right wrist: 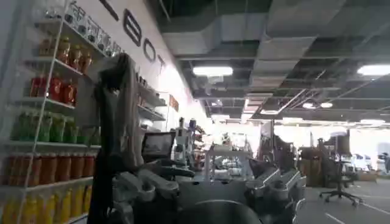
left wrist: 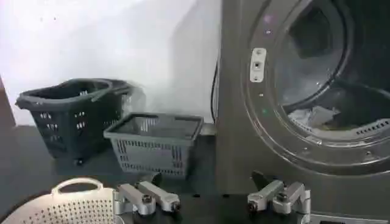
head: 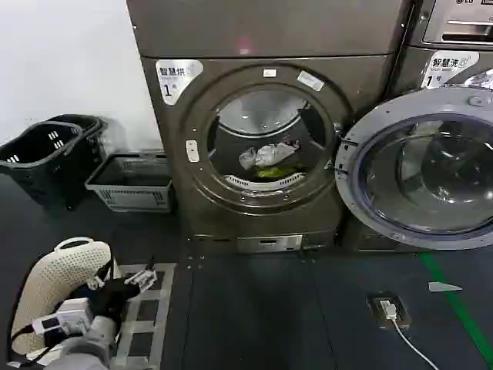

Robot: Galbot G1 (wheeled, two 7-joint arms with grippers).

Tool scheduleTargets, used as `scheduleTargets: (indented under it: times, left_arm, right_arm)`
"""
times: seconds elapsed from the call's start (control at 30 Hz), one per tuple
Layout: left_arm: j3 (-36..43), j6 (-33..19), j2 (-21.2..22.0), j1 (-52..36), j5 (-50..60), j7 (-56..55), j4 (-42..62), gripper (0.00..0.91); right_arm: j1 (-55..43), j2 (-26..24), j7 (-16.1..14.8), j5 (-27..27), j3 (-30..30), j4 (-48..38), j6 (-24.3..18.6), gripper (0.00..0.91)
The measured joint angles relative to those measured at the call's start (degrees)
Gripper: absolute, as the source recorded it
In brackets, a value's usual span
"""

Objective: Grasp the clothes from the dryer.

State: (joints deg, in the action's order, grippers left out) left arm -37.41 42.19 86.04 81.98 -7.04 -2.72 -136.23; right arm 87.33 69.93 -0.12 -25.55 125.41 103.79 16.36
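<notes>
Low and well short of the machine, the left hand is hovering above the dark floor with its two metal fingers spread wide apart and nothing between them. Just beside this hand, on its outer side, a white perforated plastic basket with a loop handle is sitting on the floor, and a pale metal grid frame is lying under the hand.

Ahead of the hand and up, the large bronze-brown metal front-loading dryer is standing with its wide round porthole open and a white "1" sticker near its upper corner. Inside the dark drum, well beyond the hand's reach, the clothes are resting near the front lip: a whitish-grey crumpled fabric piece is lying on top, and a bright yellow-green fabric piece is sitting just under and beside it, touching it. In the left wrist view the whitish piece is showing low in the drum.

The round grey-rimmed glass door is swung fully open, far to the inner side of the hand. To the outer side, a grey slotted plastic crate is sitting against the white wall, with a black wheeled plastic basket just beyond it.

The right hand is pointing away at a room with shelves of bottled drinks, its fingers standing apart and empty.
</notes>
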Motion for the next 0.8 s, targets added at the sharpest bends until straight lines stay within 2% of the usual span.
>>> scheduleTargets:
  times: [0.3,0.8]
  left_arm:
    - [0.2,0.0,0.0,0.1,0.6,0.2,-0.1,0.907]
    - [0.5,0.0,-0.2,0.3,0.6,0.2,-0.7,0.907]
  right_arm:
    - [-0.4,0.6,1.0,-0.9,-1.6,-0.5,-2.6,0.907]
    - [-0.5,1.2,1.5,-1.5,-2.8,-0.3,-3.8,0.907]
